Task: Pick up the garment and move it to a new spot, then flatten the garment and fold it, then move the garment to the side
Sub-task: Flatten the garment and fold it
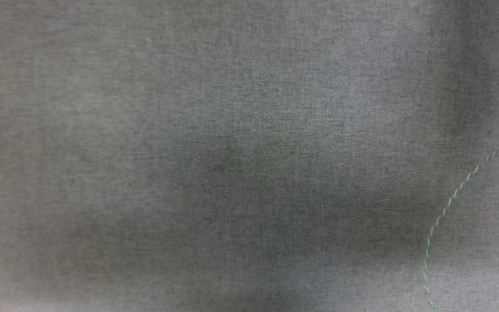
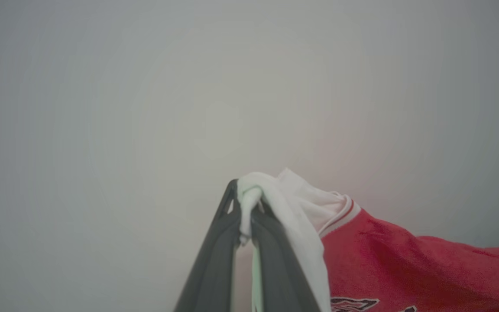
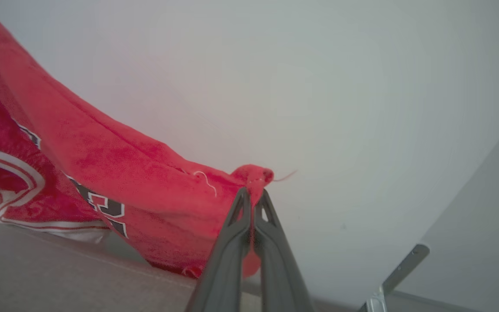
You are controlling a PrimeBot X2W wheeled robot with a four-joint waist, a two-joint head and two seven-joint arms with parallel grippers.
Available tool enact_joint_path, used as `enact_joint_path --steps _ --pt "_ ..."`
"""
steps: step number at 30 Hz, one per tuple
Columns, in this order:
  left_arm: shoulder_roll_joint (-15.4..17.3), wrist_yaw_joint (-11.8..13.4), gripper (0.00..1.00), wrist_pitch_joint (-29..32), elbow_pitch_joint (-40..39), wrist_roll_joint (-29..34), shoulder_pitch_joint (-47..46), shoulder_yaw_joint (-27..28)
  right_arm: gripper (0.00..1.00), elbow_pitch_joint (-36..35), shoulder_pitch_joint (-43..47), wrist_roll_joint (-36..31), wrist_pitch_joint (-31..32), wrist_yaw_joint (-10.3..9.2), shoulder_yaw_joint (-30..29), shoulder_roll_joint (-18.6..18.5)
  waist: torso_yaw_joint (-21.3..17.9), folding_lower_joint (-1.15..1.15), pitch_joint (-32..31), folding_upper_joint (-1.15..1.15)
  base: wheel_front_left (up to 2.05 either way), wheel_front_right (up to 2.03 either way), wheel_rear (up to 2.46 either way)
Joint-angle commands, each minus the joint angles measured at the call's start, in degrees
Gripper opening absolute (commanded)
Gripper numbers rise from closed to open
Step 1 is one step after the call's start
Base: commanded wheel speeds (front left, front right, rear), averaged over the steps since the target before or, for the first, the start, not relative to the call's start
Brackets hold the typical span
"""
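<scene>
**Garment** — red jersey with red-and-white striped trim, white inner fabric and black, white-edged lettering. It is slung between both grippers in front of a pale wall.

**Left gripper** — fingers pressed together on a bunched fold of the white fabric. In the left wrist view the red body falls away toward 4 o'clock.

**Right gripper** — fingers closed, pinching a red corner. In the right wrist view the cloth runs off toward 9 o'clock. Its lower edge hangs by the grey surface at 7 o'clock; whether it touches cannot be told.

**Head view** — woven grey surface, with a green-and-white twisted cord curving from 3 toward 5 o'clock.
</scene>
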Motion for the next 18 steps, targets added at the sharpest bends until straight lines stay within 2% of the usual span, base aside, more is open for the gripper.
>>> enact_joint_path --steps 1,7,10,13,18 --pt "0.75 -0.35 0.00 -0.50 0.19 -1.30 2.77 0.49 0.00 1.96 0.75 2.03 0.00 -0.07 1.46 -0.40 1.69 0.00 -3.79 0.00 0.00 0.00 0.00" --pt "1.38 -0.36 0.00 -0.26 -1.33 -4.77 15.80 -1.66 0.00 7.54 5.44 9.18 2.49 -0.07 9.02 -1.79 3.14 0.00 -11.67 0.00 0.00 0.00 0.00" --pt "2.41 -0.29 0.00 1.17 -3.77 -7.14 22.98 -4.31 0.00 8.16 9.12 14.01 6.43 -0.07 13.91 -2.45 3.68 0.00 -16.13 0.00 0.00 0.00 0.00" --pt "3.79 -0.30 0.00 1.35 -7.13 -10.14 30.87 -6.74 0.00 6.02 14.84 19.58 10.43 -0.07 19.77 -3.51 3.97 0.00 -21.07 0.00 0.00 0.00 0.00" --pt "7.85 -0.30 0.00 1.43 -13.85 -14.04 42.93 -11.88 0.00 -4.25 25.91 31.08 17.23 -0.07 27.57 -9.52 4.53 0.00 -27.76 0.00 0.00 0.00 0.00"
